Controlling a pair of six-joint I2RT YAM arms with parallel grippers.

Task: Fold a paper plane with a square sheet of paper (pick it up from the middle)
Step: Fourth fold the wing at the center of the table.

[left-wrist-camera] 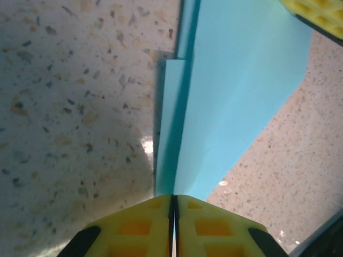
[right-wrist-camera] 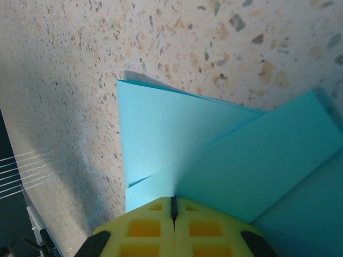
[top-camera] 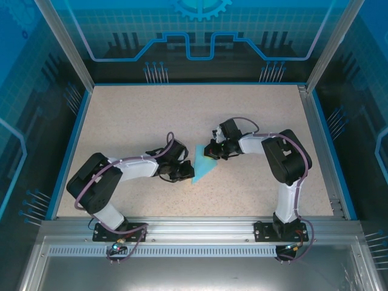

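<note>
In the top external view, a light-blue paper sheet (top-camera: 203, 169), already folded into a pointed, triangular shape, is seen just right of the frame's centre on the speckled tabletop (top-camera: 151, 115). It is flanked by the two grippers. The left gripper (top-camera: 187, 175) is placed at its lower left edge, and the right gripper (top-camera: 210, 151) at its upper end.

In the left wrist view, the yellow finger pads (left-wrist-camera: 134, 225) of the left gripper (left-wrist-camera: 173, 208) are seen at the bottom centre, pressed together with only a hairline seam between them. The paper's (left-wrist-camera: 236, 96) folded edge lies beneath their tips. From there the sheet runs up towards the upper right of the frame, where a yellow finger pad (left-wrist-camera: 319, 12) of the other gripper is seen on it. A narrower layer of paper is visible along the left side of the fold.

In the right wrist view, the right gripper (right-wrist-camera: 173, 208) is likewise shown at the bottom centre, fully closed. The paper (right-wrist-camera: 161, 134) is beneath the tips of its pads (right-wrist-camera: 139, 227). Overlapping blue layers are spread from there across the centre and right of the frame, over the tabletop (right-wrist-camera: 161, 37).
</note>
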